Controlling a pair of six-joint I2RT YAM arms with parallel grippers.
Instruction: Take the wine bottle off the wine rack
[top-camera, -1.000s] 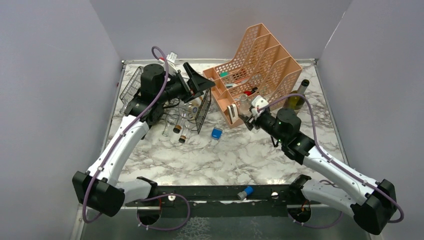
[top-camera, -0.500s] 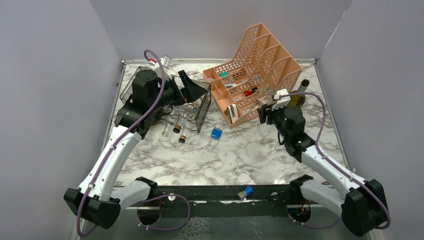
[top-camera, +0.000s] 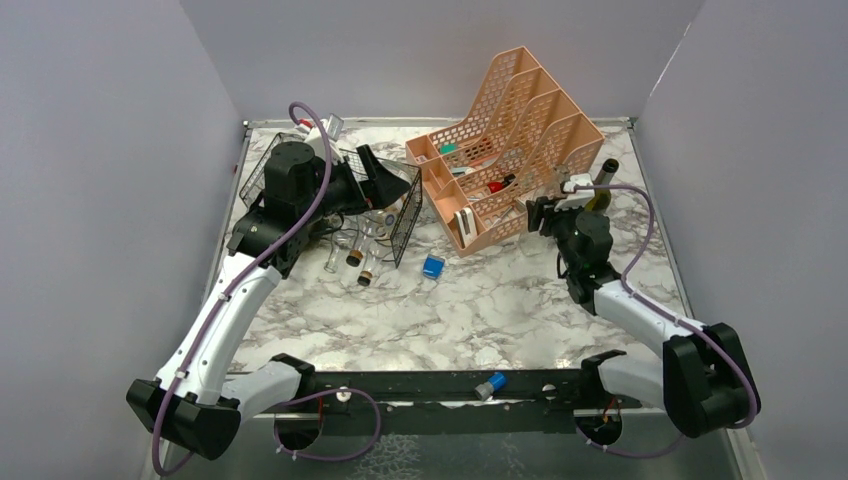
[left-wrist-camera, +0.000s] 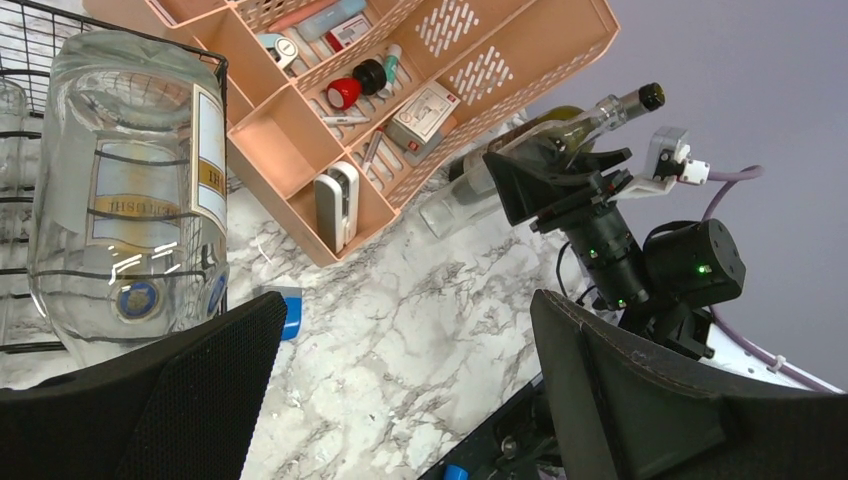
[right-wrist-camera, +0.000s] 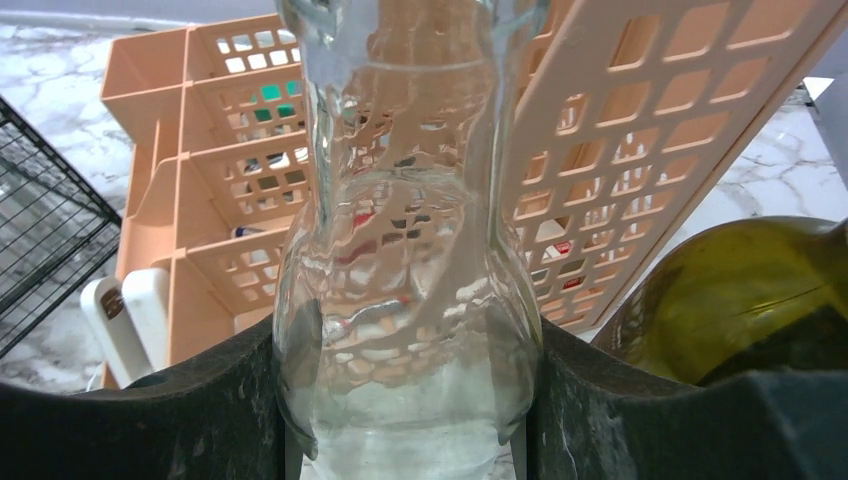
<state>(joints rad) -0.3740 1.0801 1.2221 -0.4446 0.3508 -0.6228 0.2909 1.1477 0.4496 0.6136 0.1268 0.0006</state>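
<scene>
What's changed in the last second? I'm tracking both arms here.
The right claw, shut on a clear bottle, carried it rightward from the front of the peach organizer to beside the green bottle. The left claw, open, dipped slightly toward the wine rack. The rack, the organizer and the small blue box stayed put.

A narrow gap separates wine rack (top-camera: 405, 222) from file organizer (top-camera: 540, 110); near tabletop (top-camera: 480, 300) lies open

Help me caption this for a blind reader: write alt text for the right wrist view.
A clear glass bottle fills the frame, held between the black fingers of the right gripper. Behind it is a peach perforated plastic file organizer, with an olive-green glass bottle at right and a black wire-mesh rack at left.
</scene>
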